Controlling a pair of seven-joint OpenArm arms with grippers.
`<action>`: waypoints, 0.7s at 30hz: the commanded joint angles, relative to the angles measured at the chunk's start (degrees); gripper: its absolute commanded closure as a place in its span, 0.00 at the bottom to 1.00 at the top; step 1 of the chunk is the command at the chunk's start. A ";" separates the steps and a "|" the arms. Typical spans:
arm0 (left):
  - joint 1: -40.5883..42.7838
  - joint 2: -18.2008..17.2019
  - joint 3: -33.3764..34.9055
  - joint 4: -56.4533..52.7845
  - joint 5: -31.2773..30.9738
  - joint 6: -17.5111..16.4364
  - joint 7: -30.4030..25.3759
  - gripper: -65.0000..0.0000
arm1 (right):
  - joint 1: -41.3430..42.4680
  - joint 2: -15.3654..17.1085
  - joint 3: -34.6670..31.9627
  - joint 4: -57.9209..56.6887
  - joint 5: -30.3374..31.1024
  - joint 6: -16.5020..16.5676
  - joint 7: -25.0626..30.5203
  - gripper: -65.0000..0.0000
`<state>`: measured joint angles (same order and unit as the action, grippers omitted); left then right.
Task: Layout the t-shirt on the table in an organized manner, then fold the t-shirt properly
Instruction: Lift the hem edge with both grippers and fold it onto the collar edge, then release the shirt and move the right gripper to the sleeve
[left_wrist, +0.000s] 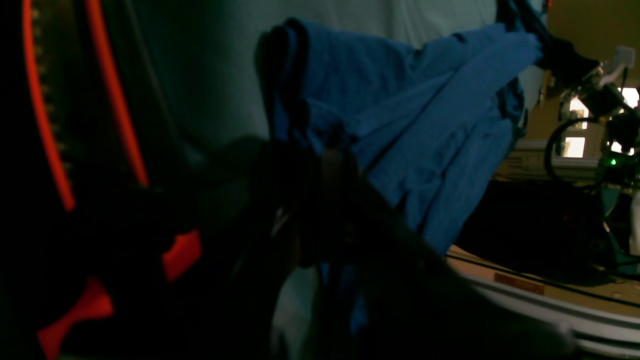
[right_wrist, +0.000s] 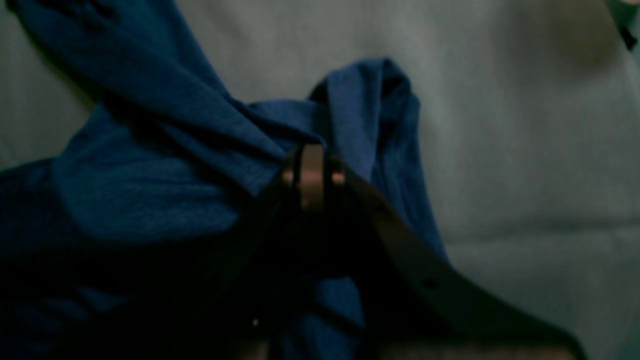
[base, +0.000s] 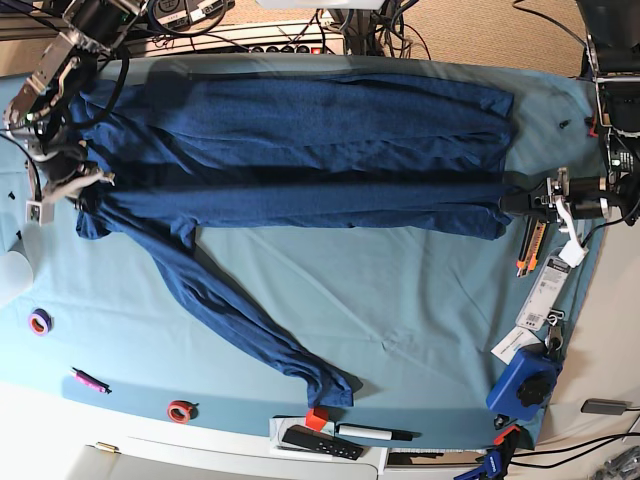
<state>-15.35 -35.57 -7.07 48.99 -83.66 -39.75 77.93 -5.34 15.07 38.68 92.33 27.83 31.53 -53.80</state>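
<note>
The dark blue t-shirt lies stretched lengthwise across the far half of the teal-covered table. One long sleeve trails diagonally toward the front edge. My right gripper, at the left of the base view, is shut on a bunched fold of the t-shirt; its fingertips pinch the cloth. My left gripper, at the right of the base view, is shut on the opposite edge. In the left wrist view, the dark fingers clamp the t-shirt, which is lifted off the table.
A purple tape roll, a pink marker and a red tape roll lie at the front left. A black remote and a pen lie along the front edge. An orange-handled tool, tags and a blue device sit at the right.
</note>
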 joint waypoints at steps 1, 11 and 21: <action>-0.66 -1.38 -0.28 0.79 -1.34 -0.25 -0.39 1.00 | -0.02 1.11 0.63 1.09 0.83 0.00 1.18 1.00; -0.48 -1.31 -0.28 0.79 -1.34 -0.25 -0.35 1.00 | -2.58 0.98 0.68 1.09 1.73 0.02 -0.20 1.00; -0.50 -0.61 -0.28 0.79 -1.34 -0.25 -0.39 0.51 | -2.56 1.01 0.66 1.03 1.70 3.34 -1.36 0.56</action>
<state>-14.81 -35.14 -7.09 49.10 -84.79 -39.75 77.76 -8.40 15.03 38.89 92.33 28.60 34.57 -56.71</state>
